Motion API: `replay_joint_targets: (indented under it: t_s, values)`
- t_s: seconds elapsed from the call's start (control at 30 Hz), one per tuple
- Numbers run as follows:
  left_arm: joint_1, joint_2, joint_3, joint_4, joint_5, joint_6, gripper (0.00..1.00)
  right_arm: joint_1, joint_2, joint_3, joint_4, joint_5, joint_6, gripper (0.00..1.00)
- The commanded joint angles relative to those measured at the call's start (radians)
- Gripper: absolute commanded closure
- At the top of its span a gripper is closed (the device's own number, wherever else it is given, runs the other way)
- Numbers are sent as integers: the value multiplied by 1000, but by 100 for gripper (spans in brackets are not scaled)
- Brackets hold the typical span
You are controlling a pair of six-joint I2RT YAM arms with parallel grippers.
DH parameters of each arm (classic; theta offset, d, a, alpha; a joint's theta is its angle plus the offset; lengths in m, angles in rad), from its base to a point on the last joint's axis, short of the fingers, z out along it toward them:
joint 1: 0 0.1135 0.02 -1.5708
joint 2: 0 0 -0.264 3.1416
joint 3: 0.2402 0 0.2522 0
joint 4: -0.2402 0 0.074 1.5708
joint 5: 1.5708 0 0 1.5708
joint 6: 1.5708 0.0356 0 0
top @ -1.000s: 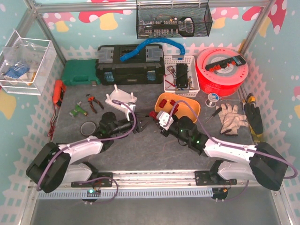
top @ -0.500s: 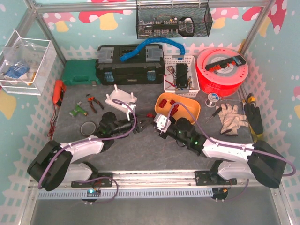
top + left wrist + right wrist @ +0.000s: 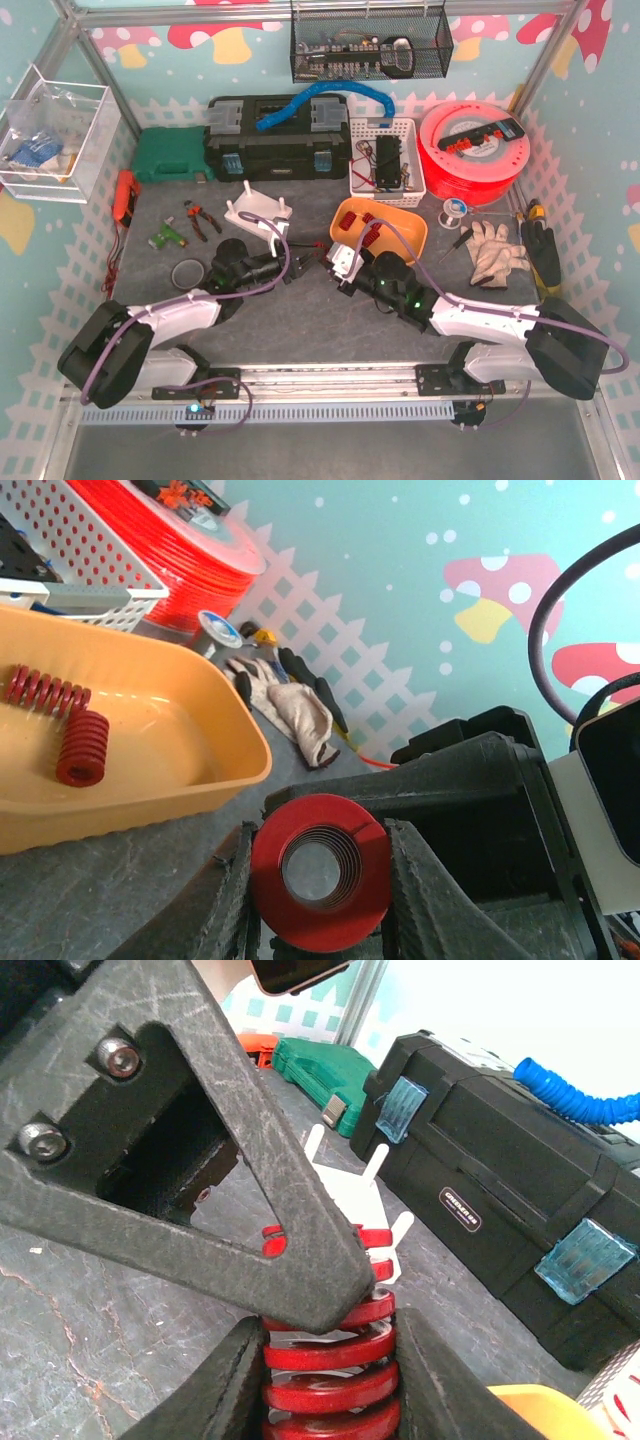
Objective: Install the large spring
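From above, the left gripper (image 3: 305, 262) and right gripper (image 3: 326, 254) are being held tip to tip beside the orange tray (image 3: 412, 228). At the left wrist, the large spring (image 3: 322, 925) is being clamped end-on by that gripper. At the right wrist, it is apparently being pinched by the right gripper too.

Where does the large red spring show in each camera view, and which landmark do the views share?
Top external: large spring, a small red spot mid-table between left tool and right tool.
Left wrist: bottom centre, end-on between the fingers.
Right wrist: bottom centre, side-on between the fingers.
Shared landmark: orange tray, right of the spring from above, left in left wrist, bottom-right corner in right wrist.
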Motion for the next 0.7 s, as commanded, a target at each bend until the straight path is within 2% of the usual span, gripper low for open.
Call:
replay_joint_targets:
  t_s: [0.0,0.43,0.53,0.67]
  values:
    - [-5,-36,12,12,-7,28,100,7,3,20,19,51,4,65]
    - [-2,-111,19,-107,-132,78,100,3,-4,63,-112,196,60,11]
    - [-1,-136,19,-159,-231,107,100,3,-20,48,-107,195,110,2]
    - [1,-166,44,-275,-425,154,100,3,-48,23,-98,247,152,1]
